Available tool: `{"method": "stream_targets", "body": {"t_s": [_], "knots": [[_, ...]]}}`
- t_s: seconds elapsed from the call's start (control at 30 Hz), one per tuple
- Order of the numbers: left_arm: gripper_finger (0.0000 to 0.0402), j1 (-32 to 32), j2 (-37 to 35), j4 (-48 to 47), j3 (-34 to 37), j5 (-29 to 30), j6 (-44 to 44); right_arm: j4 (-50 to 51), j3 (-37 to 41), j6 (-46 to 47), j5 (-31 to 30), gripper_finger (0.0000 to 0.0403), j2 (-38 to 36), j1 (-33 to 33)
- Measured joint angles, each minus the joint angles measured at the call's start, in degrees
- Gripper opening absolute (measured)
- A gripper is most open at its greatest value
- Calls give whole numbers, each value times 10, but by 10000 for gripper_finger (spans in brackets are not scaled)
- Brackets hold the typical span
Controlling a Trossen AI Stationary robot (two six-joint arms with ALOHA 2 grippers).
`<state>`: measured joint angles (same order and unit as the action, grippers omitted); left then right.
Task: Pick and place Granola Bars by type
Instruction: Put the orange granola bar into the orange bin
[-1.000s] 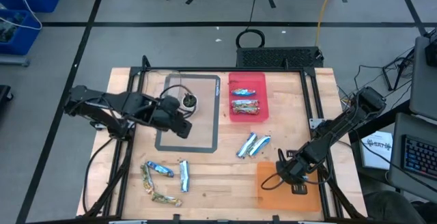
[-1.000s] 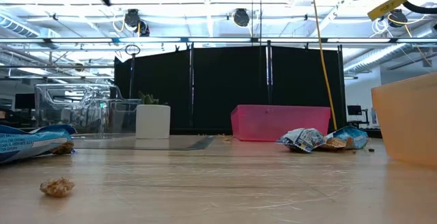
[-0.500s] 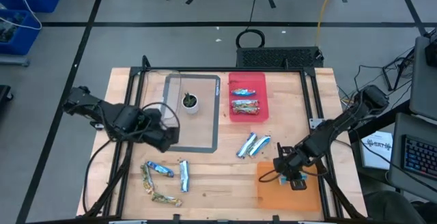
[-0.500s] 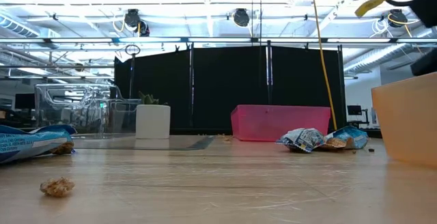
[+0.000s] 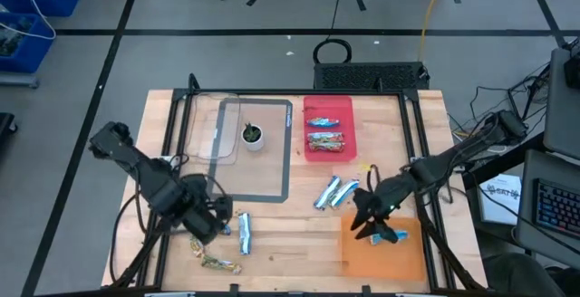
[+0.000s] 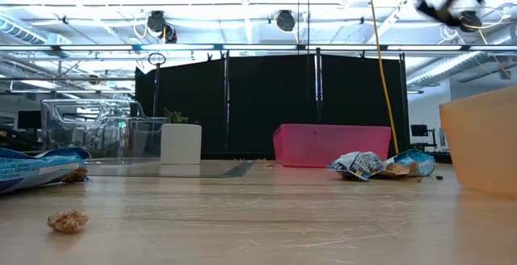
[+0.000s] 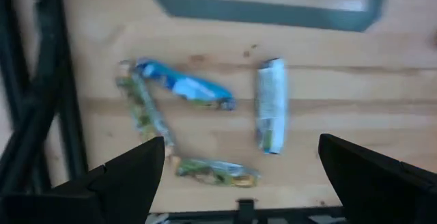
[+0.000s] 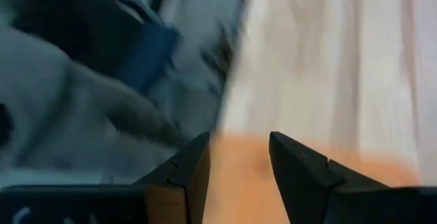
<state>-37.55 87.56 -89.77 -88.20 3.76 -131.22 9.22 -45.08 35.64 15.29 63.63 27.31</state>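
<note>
- The left claw (image 5: 210, 217) is hanging over the near-left part of the desk (image 5: 281, 243), its fingers spread wide and gripping nothing.
- Below it a cluster of granola bars (image 7: 205, 125) is lying on the bare wood: two blue-and-silver and two brownish-gold, as the left wrist view is showing.
- A clear container (image 5: 213, 127) is sitting at the far-left by a grey mat (image 5: 283, 166); a small potted plant (image 5: 251, 136) is standing on the mat.
- A pink bin (image 5: 328, 127) is sitting at the far centre, holding one blue bar and a brownish bar or two.
- Two more blue bars (image 5: 335, 191) are lying loose on the desk between the pink bin and the orange bin.
- The right claw (image 5: 367, 225) is hovering over the near-left edge of the orange bin (image 5: 399, 256), fingers a narrow gap apart; a blue bar (image 5: 391, 236) is lying in the bin beside it, and the claw is not touching it.
- The low view alone is showing a crumb (image 6: 68, 220) on the desk near the camera.
- The right wrist view is showing the claw's fingers over orange and wood, with blurred grey and dark shapes beyond the desk edge.
</note>
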Motion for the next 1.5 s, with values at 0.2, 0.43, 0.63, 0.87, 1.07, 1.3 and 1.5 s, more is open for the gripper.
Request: {"method": "stream_targets", "body": {"t_s": [0.2, 0.43, 0.63, 0.87, 1.07, 1.3, 1.5], "knots": [[390, -25, 52, -2, 0, -40, -90, -139, -1, -46, -2, 144, -54, -36], [390, -28, 126, -2, 0, -83, -113, -211, -1, -83, 0, 144, -102, -57], [390, -23, 192, -2, 0, -137, -123, -220, -1, -76, 2, 144, -132, -63], [390, -18, 223, 1, 0, -172, -118, -221, -1, -63, 45, 144, -145, -62], [390, -26, 223, 45, 0, -68, -101, -224, -1, -63, 45, 144, -146, -62], [390, -31, 223, 94, 0, -79, -37, -231, -1, -69, 45, 144, -146, -63], [390, -45, 223, 97, 0, -110, -106, -237, -1, -81, 45, 144, -146, -63]]}}
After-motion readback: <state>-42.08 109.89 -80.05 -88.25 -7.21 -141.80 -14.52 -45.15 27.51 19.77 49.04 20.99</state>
